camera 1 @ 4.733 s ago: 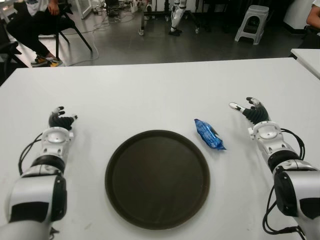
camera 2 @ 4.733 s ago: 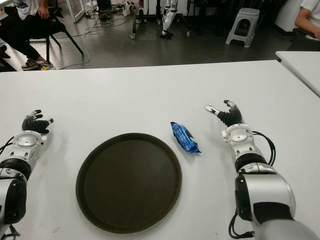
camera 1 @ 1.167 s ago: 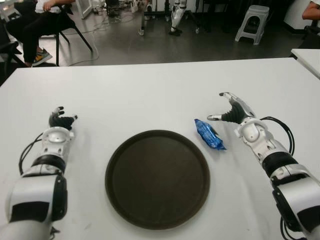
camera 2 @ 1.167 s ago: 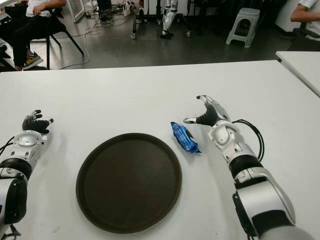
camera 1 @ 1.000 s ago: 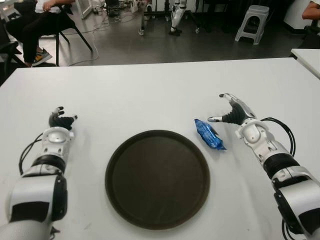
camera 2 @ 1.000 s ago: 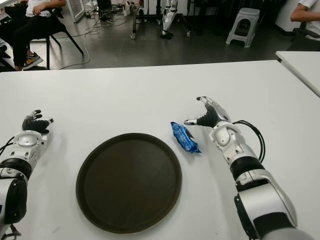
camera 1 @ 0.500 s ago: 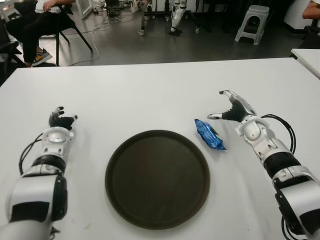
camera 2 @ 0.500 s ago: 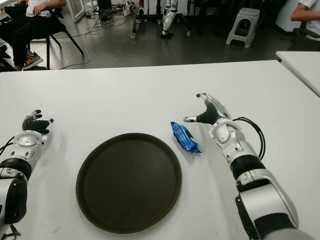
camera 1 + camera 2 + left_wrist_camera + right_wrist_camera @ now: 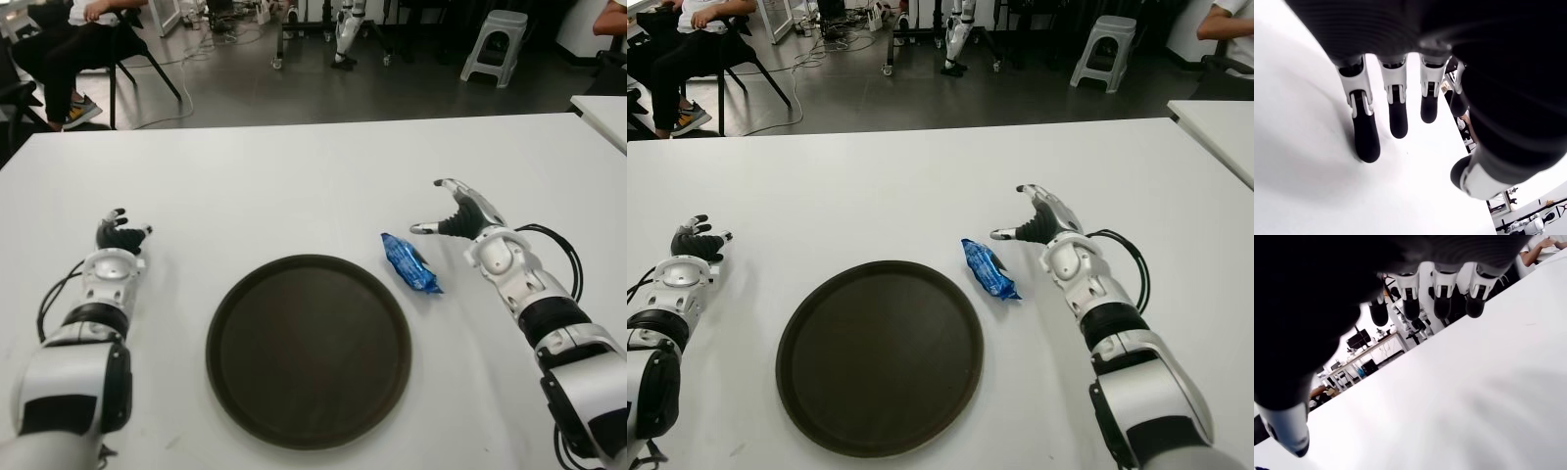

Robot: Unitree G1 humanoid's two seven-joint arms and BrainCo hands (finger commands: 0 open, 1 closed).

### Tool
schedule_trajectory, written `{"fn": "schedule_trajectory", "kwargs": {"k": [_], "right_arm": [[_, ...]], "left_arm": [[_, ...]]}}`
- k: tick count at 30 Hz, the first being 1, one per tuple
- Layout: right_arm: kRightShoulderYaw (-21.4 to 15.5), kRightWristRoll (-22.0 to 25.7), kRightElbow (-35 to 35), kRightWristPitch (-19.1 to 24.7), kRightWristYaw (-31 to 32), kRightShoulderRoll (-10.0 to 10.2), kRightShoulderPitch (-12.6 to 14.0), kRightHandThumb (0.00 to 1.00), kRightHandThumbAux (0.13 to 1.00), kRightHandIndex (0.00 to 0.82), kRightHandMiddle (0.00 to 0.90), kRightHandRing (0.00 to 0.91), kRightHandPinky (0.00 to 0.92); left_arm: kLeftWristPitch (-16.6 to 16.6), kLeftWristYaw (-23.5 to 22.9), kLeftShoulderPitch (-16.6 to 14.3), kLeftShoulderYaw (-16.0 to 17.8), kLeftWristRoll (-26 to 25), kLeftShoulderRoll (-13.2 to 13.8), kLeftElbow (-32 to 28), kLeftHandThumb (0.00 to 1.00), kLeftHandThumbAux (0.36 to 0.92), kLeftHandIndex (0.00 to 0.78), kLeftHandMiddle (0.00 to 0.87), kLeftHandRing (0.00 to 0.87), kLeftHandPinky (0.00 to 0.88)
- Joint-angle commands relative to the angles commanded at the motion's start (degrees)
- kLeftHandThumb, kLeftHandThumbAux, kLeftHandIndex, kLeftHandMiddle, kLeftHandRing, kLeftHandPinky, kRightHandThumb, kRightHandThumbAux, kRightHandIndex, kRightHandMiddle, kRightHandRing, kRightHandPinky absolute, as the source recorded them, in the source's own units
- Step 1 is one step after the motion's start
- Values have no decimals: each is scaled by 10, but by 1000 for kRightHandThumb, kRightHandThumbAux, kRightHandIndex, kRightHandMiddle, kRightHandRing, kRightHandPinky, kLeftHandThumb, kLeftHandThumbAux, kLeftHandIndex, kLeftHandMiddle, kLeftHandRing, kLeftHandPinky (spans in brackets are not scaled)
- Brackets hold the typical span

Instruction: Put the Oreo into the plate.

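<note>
A small crinkled blue foil Oreo packet (image 9: 411,263) lies on the white counter (image 9: 294,186), right of centre, just beside the round dark brown plate (image 9: 308,351). The right hand (image 9: 460,213), fingers spread and empty, hovers near its upper right. The left hand (image 9: 118,235), loosely open and empty, shows at the left edge.

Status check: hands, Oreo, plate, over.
Right hand open beside Oreo pack; left hand idle, holding nothing. Pack on table, right of plate. Nothing between.
</note>
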Motion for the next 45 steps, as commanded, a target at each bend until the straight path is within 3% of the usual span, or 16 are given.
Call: {"fn": "schedule_trajectory", "kwargs": {"k": [3, 6, 10, 18, 27, 37, 45], "right_arm": [[-4, 1, -21, 4, 7, -12, -2, 0, 651, 0, 0, 0, 0], [-11, 1, -103, 33, 27, -26, 17, 0, 643, 0, 0, 0, 0], [-10, -3, -123, 50, 24, -27, 24, 0, 638, 0, 0, 0, 0], [-3, -21, -234, 119, 47, -30, 59, 0, 645, 0, 0, 0, 0], [5, -36, -313, 146, 67, -30, 102, 0, 632, 0, 0, 0, 0], [-2, -37, -344, 165, 87, -27, 117, 0, 626, 0, 0, 0, 0], [-6, -41, -390, 177, 95, -33, 133, 0, 640, 0, 0, 0, 0]], "left_arm": [[-3, 0, 1, 2, -2, 0, 0, 306, 780, 97, 136, 161, 167], [-5, -1, 2, 4, -4, 0, 0, 324, 778, 96, 133, 160, 177], [-3, 0, 1, 5, -3, -1, 0, 300, 771, 91, 133, 162, 182], [0, 1, 0, 4, -3, -2, 1, 283, 759, 89, 134, 165, 184], [0, 1, -1, 3, -2, -3, 0, 305, 768, 91, 128, 158, 173], [0, 0, -1, 2, 0, -2, 1, 304, 771, 125, 145, 175, 206], [-4, -1, 0, 6, -4, -2, 1, 289, 767, 95, 137, 162, 178]]}}
